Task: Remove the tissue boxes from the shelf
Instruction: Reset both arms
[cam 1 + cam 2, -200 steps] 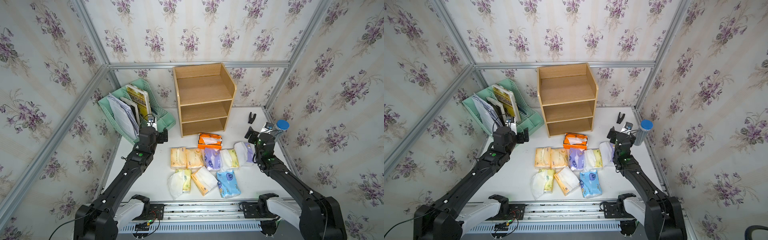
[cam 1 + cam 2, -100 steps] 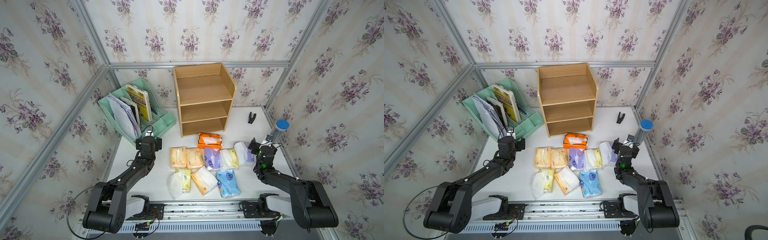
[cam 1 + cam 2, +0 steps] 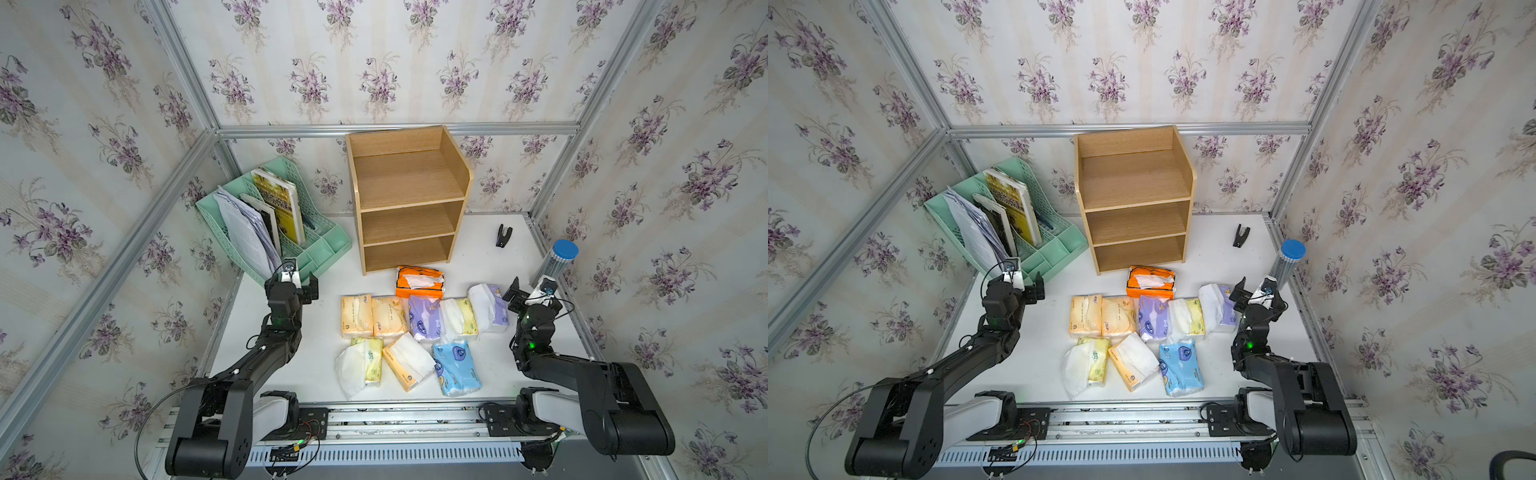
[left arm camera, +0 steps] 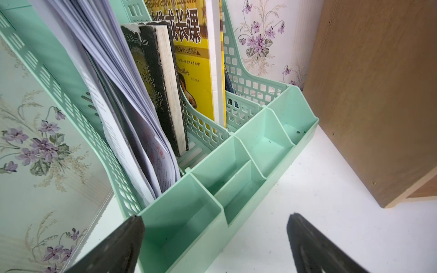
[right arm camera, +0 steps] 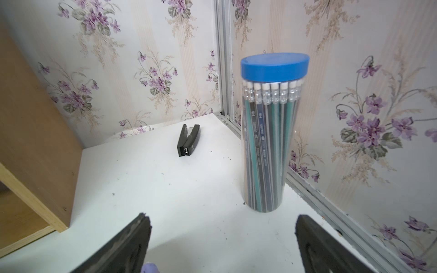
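While both my arms drew back and folded low toward their bases over the last second, nothing else moved. All nine soft plastic-wrapped tissue packs (image 3: 424,318) lay as before, clustered on the white table (image 3: 320,340) in front of the light-brown wooden three-tier shelf (image 3: 409,183). The bright orange pack (image 3: 419,282) sat just before its bottom tier, and all three tiers stood bare. I judged the task finished and the pull-back a return to rest rather than a fresh reach. My left gripper (image 4: 215,238) was spread wide with nothing between its jaws, facing the mint green plastic lattice file rack (image 4: 260,151). My right gripper (image 5: 222,238) was equally wide and empty, facing the clear tube of pencils with a blue cap (image 5: 267,141) and the small black stapler (image 5: 188,141). As for writing, the yellow book (image 4: 196,78) in the rack bore large black characters 成长课 with smaller lines beneath. The worn dark book (image 4: 151,78) beside it showed "Maugham" and "THE MOON". Some pencils were stamped HB, but the print on the tissue packs was too small for me to read.
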`<state>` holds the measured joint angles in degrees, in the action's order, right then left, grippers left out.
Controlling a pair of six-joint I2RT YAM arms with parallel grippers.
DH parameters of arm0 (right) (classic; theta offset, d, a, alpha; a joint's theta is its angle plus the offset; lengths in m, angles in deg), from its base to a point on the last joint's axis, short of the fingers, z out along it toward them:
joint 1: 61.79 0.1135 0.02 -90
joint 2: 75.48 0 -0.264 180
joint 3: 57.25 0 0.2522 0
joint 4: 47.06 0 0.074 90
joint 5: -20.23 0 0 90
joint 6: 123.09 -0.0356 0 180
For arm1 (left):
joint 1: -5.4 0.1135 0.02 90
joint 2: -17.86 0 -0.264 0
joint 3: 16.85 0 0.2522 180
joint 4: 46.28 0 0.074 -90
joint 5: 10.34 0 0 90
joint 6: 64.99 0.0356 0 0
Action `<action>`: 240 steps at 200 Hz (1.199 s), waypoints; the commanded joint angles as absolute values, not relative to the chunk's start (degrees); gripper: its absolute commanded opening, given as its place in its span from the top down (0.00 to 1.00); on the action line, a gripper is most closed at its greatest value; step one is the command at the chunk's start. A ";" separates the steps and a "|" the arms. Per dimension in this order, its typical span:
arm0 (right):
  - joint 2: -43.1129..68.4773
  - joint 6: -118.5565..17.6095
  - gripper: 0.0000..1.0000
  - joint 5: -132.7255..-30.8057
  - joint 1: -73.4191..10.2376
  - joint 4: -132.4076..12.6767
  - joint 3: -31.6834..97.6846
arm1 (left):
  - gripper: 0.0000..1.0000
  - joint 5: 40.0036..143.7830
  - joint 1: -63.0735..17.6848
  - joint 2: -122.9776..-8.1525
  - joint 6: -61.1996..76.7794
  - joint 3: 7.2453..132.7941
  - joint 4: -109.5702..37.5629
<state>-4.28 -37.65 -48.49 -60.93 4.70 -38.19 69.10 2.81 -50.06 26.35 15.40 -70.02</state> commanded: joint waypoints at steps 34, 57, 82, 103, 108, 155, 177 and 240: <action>4.59 -39.91 0.00 -56.33 -61.09 16.70 -37.16 | 0.01 73.44 4.72 -59.05 24.91 15.08 -78.93; 6.22 -40.27 0.01 -56.86 -61.49 19.70 -38.01 | 0.01 75.43 4.97 -62.64 25.39 16.49 -79.34; 6.22 -40.23 0.00 -57.68 -61.70 19.99 -38.20 | 0.01 77.20 5.05 -66.59 26.22 17.22 -81.03; 9.20 -39.06 0.00 -60.46 -61.74 23.31 -38.68 | 0.01 77.47 4.98 -67.93 26.40 22.43 -72.77; 10.57 -38.82 0.00 -61.21 -61.71 24.34 -38.58 | 0.01 77.17 4.69 -67.77 26.50 22.32 -72.50; 11.92 -38.13 0.00 -62.33 -61.61 23.04 -36.65 | 0.01 77.34 4.69 -67.68 26.71 22.16 -72.86; 12.53 -37.19 0.00 -63.81 -61.46 20.97 -34.96 | 0.01 77.20 4.55 -67.67 26.78 22.15 -72.86; 12.52 -34.77 0.00 -70.36 -61.46 12.98 -31.10 | 0.01 76.85 4.26 -67.86 27.01 22.39 -72.60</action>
<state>12.17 -37.32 -64.79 -61.48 17.29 -33.23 76.81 4.34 -67.69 26.73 22.08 -74.34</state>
